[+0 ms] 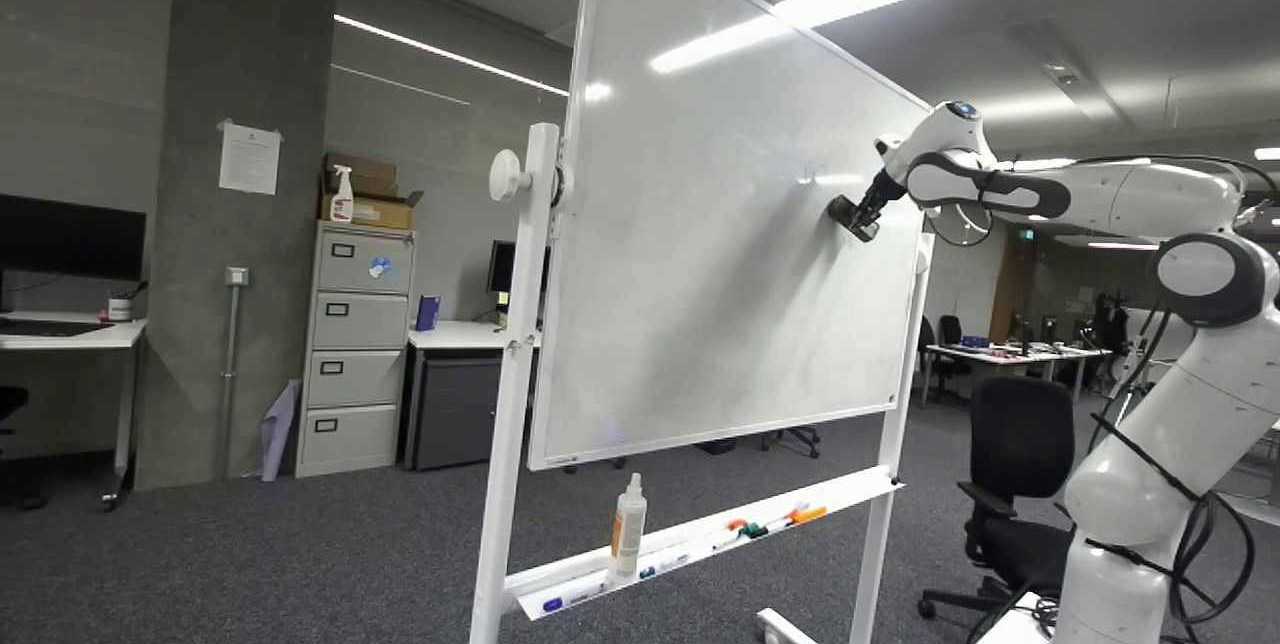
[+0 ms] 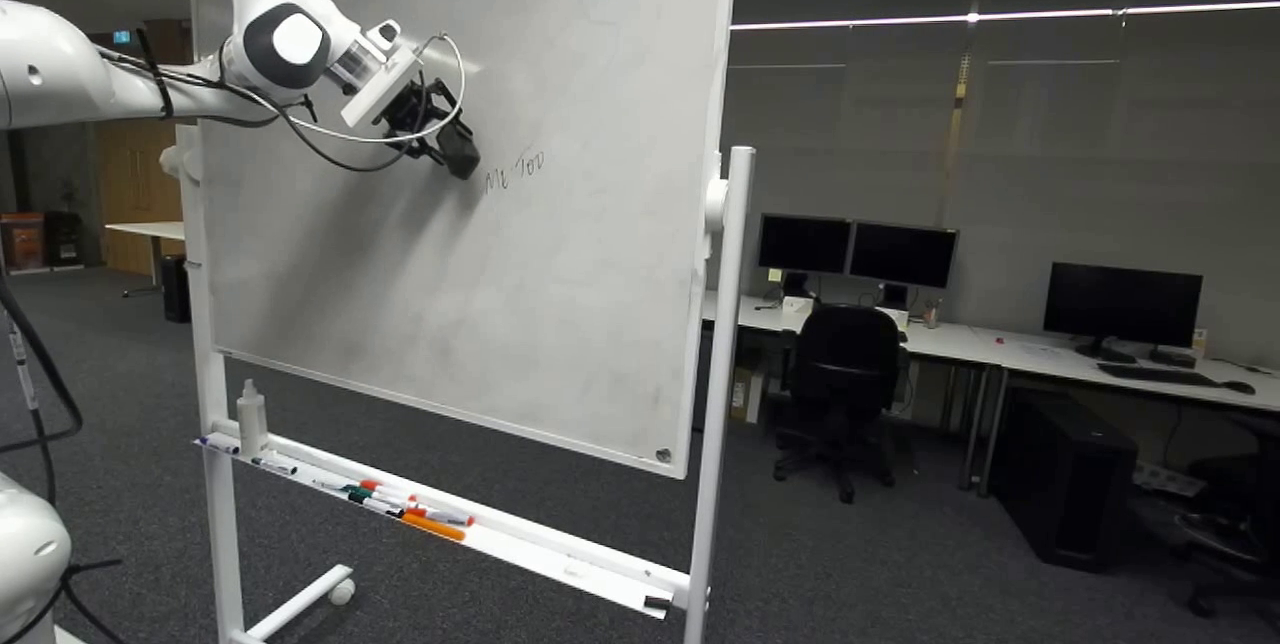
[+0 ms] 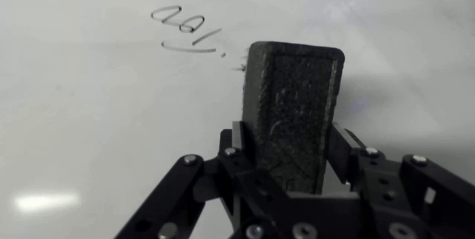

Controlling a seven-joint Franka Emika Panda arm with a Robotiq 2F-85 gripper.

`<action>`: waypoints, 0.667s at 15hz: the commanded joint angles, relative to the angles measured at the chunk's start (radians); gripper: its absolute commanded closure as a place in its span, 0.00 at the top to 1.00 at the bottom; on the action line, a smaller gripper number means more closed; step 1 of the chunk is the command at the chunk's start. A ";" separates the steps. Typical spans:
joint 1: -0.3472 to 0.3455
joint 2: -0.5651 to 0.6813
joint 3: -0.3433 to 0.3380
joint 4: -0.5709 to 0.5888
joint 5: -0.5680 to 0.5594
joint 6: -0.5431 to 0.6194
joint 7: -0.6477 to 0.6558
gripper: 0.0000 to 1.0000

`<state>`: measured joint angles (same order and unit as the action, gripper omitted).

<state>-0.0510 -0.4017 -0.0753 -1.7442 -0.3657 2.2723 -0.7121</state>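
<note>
Evidently gripping a black eraser (image 3: 295,109) between the fingers of the gripper (image 3: 286,135), clamping both long sides, and holding it against or very near the board (image 2: 580,304); not seeing well enough to settle full contact. Lying well above the board's lower edge, in from both side edges, and just beside some handwritten letters (image 2: 515,172). Probably standing at the wiping step, judging by those black strokes. Calling next for a flat, steady press and a sweep across the letters, toward the side edge farther from the bottle (image 2: 252,421) on the tray (image 2: 520,546), without tilting the eraser.
</note>
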 commanded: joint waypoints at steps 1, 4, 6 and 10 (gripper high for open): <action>-0.017 -0.012 -0.036 -0.038 -0.022 -0.020 -0.007 0.34; -0.016 -0.017 -0.044 -0.069 -0.026 -0.035 -0.009 0.34; -0.012 -0.020 -0.032 -0.079 -0.035 -0.047 -0.007 0.34; 0.005 -0.012 0.006 -0.044 -0.042 -0.066 -0.007 0.34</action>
<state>-0.0611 -0.4036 -0.0933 -1.8124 -0.3792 2.2349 -0.7127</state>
